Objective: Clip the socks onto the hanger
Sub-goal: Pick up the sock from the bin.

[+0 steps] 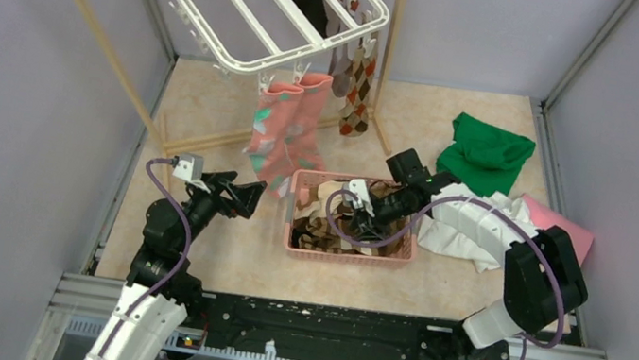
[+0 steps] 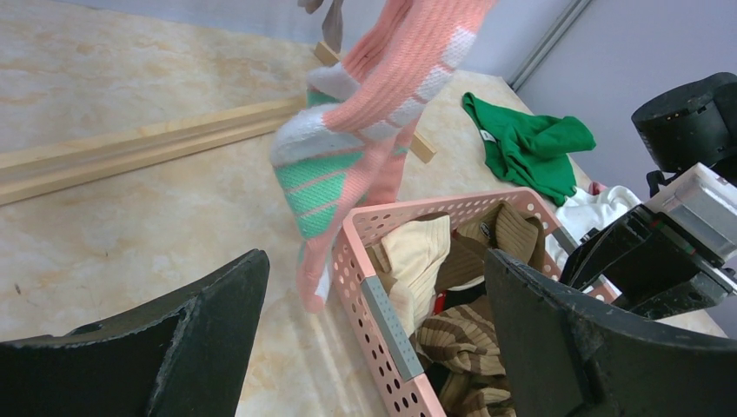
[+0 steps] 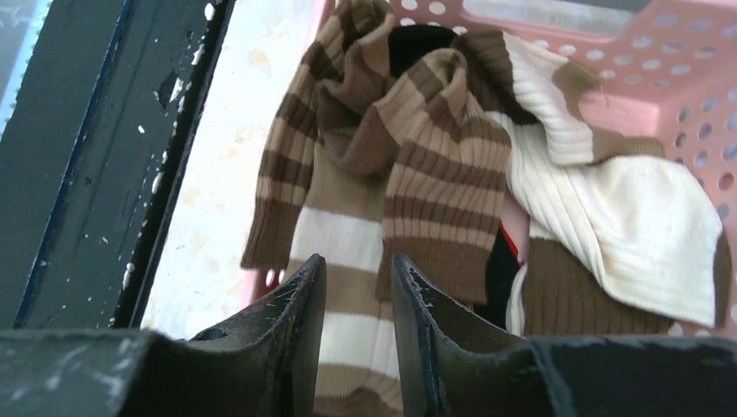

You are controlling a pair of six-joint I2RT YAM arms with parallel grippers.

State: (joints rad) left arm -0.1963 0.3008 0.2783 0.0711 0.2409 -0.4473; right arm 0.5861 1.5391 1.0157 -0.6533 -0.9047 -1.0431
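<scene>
My right gripper (image 3: 356, 265) sits at the bottom of its wrist view, down in the basket (image 1: 347, 256). Its jaws are narrow, with the striped sock (image 3: 434, 174) showing through the slit between them. I judge that no pinch yet, as the jaws are still closing above the sock. My left gripper (image 2: 374, 261) hangs at the left of the top view, beside the basket, jaws wide and holding nothing.

To do this lift well, I would raise slowly and straight up. The striped sock is folded over itself and lies against the cream sock (image 3: 643, 208), so a quick pull may drag that one out too. Once the sock hangs free, I would bring its cuff edge to a bare clip on the hanger (image 1: 300, 61) at the upper middle of the top view.

The basket, at the centre of the top view, holds a loose heap. The striped sock is on the side toward my bases, the cream sock beside it, with plain brown fabric and a black sock (image 3: 417, 39) under them. On the hanger, pink socks (image 1: 290, 128) and argyle socks (image 1: 360, 90) already hang from clips.
</scene>
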